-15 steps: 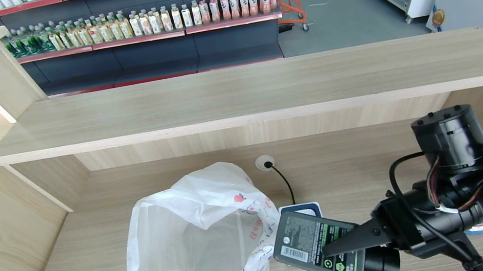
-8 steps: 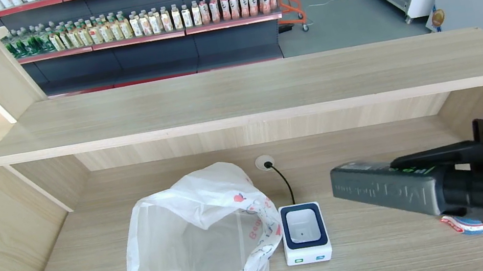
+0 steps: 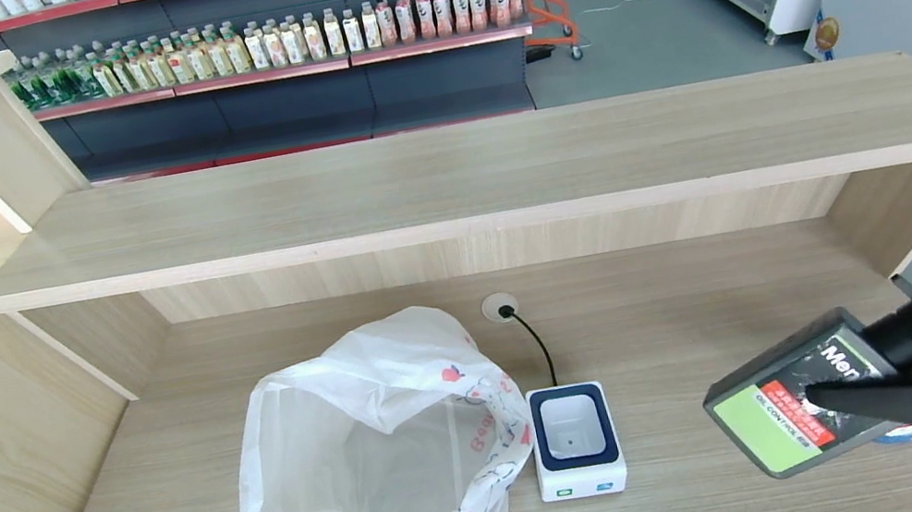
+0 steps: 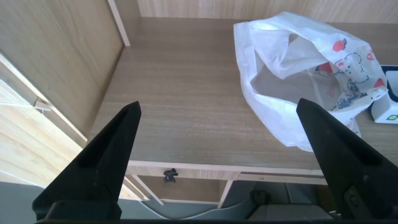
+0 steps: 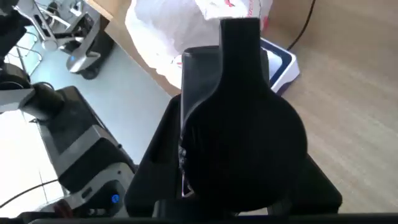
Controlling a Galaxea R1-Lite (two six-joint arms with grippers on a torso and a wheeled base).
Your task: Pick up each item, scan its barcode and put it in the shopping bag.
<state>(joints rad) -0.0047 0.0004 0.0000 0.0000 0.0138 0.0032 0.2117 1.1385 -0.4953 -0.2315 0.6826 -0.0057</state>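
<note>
Right pincer (image 3: 820,403) clamped on a dark grey pack (image 3: 763,427), held clear above the right end of the counter (image 3: 689,299). One finger lies across the face turned up to the head camera. That face carries a green and a red label panel and no barcode that I can make out. The code is probably on a face turned away, so the pack likely needs a roll before it will read.

Key relation: the scanner (image 3: 575,440) stands to the robot's left of the pack and well apart from it, window facing up. The pack's long axis runs about in line with the pincer, free end pointing toward the scanner. The shopping bag (image 3: 379,457) sits just beyond the scanner on the same side, mouth open, its wall against or just beside the scanner's left flank. The path would be leftward: scanner first, bag after.

Left pincer (image 4: 214,162) hangs with fingers wide apart and nothing between them, over the counter's near left edge. The bag (image 4: 298,81) is near it, but the right arm has the pack.

A small red-and-blue packet (image 3: 905,432) lies on the counter below the pack, mostly hidden.
</note>
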